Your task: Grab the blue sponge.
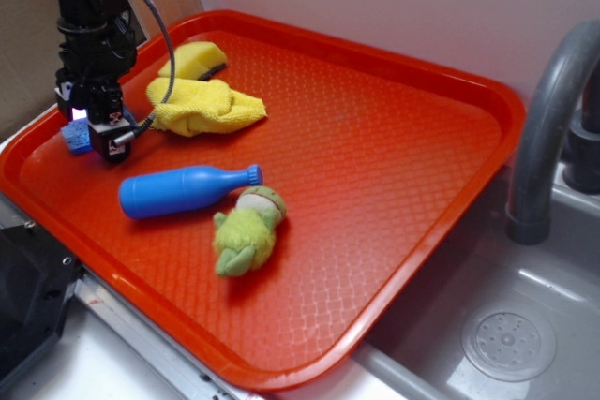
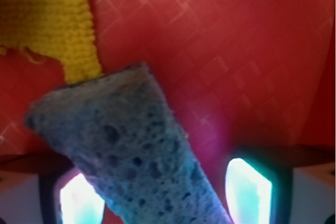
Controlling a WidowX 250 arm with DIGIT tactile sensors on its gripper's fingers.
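The blue sponge is a small porous block near the left rim of the red tray. My gripper is lowered right over it. In the wrist view the blue sponge stands between my two glowing pads. The left pad is against the sponge. A strip of red tray shows between the sponge and the right pad. The jaws of my gripper are open around the sponge.
A yellow cloth lies just right of the gripper, and it also shows in the wrist view. A yellow sponge lies behind the cloth. A blue plastic bottle and a green plush toy lie nearer the front. A grey faucet and sink are at the right.
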